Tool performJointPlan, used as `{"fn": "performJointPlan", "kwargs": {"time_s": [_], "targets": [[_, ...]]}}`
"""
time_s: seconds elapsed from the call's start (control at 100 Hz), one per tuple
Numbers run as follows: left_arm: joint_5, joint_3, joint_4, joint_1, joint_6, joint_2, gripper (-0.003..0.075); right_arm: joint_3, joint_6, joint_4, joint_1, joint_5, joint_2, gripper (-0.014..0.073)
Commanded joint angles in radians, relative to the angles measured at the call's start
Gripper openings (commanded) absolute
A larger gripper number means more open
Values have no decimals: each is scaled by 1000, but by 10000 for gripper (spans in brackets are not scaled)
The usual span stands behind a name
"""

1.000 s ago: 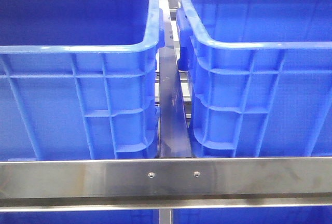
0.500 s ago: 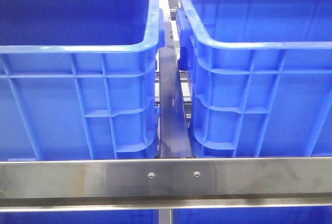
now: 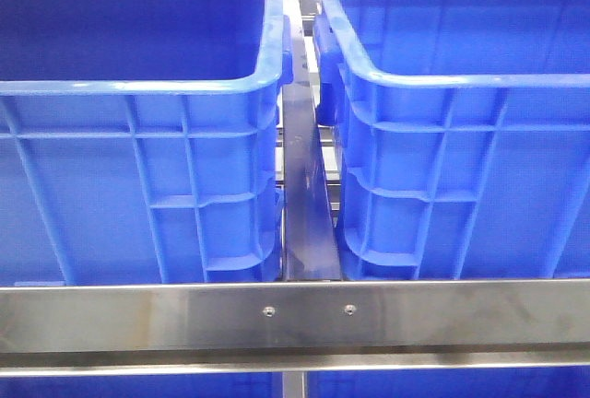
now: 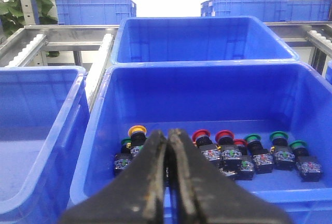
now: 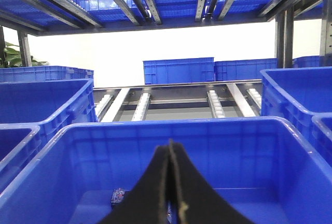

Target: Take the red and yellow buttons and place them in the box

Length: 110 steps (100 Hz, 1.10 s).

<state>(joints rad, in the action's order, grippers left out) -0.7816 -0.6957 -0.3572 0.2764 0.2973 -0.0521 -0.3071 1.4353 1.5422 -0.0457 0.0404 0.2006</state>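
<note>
In the left wrist view, a blue crate (image 4: 207, 94) holds a row of push buttons on black switch bodies: one yellow-capped button (image 4: 137, 130), three red-capped buttons (image 4: 201, 135) (image 4: 224, 135) (image 4: 239, 142), and several green-capped ones (image 4: 278, 135). My left gripper (image 4: 167, 133) is shut and empty, above the near part of this crate. My right gripper (image 5: 169, 145) is shut and empty over another blue crate (image 5: 233, 151). A small dark switch part (image 5: 118, 197) lies on that crate's floor. Neither gripper shows in the front view.
The front view shows two tall blue crates (image 3: 138, 85) (image 3: 461, 80) side by side behind a steel rail (image 3: 295, 315), with a narrow gap between them. More blue crates (image 4: 207, 37) and roller tracks (image 5: 140, 105) stand behind and beside.
</note>
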Motion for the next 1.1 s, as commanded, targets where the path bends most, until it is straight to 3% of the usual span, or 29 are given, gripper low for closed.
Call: {"fn": "performJointPlan", "kwargs": {"time_s": [0.0,0.12,0.22,0.33,0.52,0.6,0.66,0.71,1.09], "targets": [[71,-18,-11,-2,9,-19,-19,-23,10,4,-2,6,8,-69],[71,-18,-11,-2,9,-19,-19,-23,2,-15,-2,3,8,-69],[71,-18,-11,-2,9,-19,-19,-23,-101,-170,-2,-22,8,-69],[71,-18,-11,-2,9,-19,-19,-23,-394,-469,-2,-46,8,-69],[71,-18,-11,-2,9,-19,-19,-23,-1038,-1148,-2,-50,8,-69],[71,-18,-11,-2,9,-19,-19,-23,-1278,-1370,-2,-50,6,-69],[71,-18,-11,-2,9,-19,-19,-21,-1385,-1483,-2,-50,3,-69],[71,-18,-11,-2,9,-19,-19,-17,-1435,-1524,-2,-46,0,-69],[71,-18,-11,-2,9,-19,-19,180,-1441,-1542,-2,58,-157,-69]]}}
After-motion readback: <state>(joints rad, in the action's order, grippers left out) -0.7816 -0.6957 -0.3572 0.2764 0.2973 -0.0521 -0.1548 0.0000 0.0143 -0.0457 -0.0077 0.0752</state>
